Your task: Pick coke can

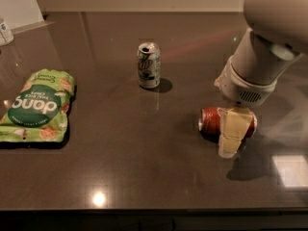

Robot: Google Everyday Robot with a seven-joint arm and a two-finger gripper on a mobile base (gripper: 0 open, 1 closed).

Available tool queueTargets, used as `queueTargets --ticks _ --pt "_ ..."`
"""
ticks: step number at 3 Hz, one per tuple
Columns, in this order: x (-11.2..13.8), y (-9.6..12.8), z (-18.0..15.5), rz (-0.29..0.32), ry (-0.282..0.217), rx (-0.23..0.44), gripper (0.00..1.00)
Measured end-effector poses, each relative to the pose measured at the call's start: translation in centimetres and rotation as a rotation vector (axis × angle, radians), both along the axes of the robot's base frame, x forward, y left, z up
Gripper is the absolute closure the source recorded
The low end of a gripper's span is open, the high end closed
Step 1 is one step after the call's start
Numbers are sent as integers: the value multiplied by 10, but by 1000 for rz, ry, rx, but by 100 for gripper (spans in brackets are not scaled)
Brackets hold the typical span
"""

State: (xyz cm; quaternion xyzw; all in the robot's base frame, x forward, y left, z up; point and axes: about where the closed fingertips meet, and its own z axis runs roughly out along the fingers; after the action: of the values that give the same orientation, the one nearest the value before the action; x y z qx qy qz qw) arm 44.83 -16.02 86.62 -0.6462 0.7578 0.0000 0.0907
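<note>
Now | end effector (233, 131) low over coke can (210, 121) (lying sideways)

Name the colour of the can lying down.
The lying aluminium can is red; camera view. The gripper is over it.

One word can be read: "dang", on the green snack bag (36, 107).
It stands upside down in white letters on the bag's dark green patch, at 9 o'clock on the table (144, 177). The print on the coke can (211, 121) and on the white-and-green can (148, 65) is illegible. The gripper (232, 137) is at the coke can, at 4 o'clock.
</note>
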Motion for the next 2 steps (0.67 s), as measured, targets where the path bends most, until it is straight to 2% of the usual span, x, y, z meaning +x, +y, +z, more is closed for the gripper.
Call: queueTargets --ticks 1,2 --pt "1 -3 -11 -1 18 -24 0" --pt "1 -9 -18 -4 35 -43 18"
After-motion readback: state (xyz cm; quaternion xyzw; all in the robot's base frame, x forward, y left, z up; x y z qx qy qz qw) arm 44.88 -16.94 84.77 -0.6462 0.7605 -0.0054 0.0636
